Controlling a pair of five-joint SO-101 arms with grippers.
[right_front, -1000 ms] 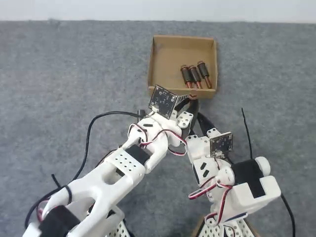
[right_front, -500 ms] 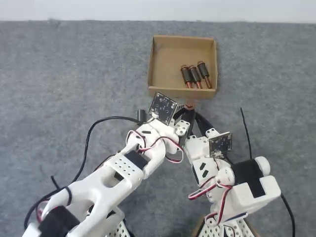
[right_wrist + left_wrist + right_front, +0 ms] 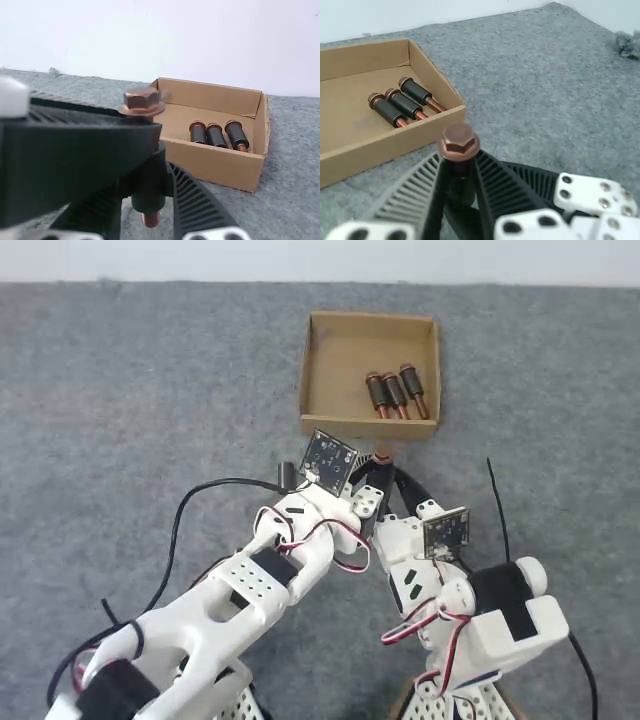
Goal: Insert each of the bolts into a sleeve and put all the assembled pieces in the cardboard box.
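Since a second ago the left arm (image 3: 290, 550) has moved down a touch, taking the bolt (image 3: 380, 455) down into the sleeve. We note the bolt standing upright just short of the cardboard box's front wall, head up, shank down through the sleeve (image 3: 149, 194), copper tip showing below. We find the left gripper (image 3: 457, 172) clamped narrow right under the head, and the right gripper (image 3: 150, 202) closed on the sleeve lower down. Three assembled pieces (image 3: 395, 392) lie inside the box, on the side nearer the right arm. We judge this piece joined. The box lies straight ahead of both jaws, the left reaching nearer, so one hold should release before the lift over the wall.
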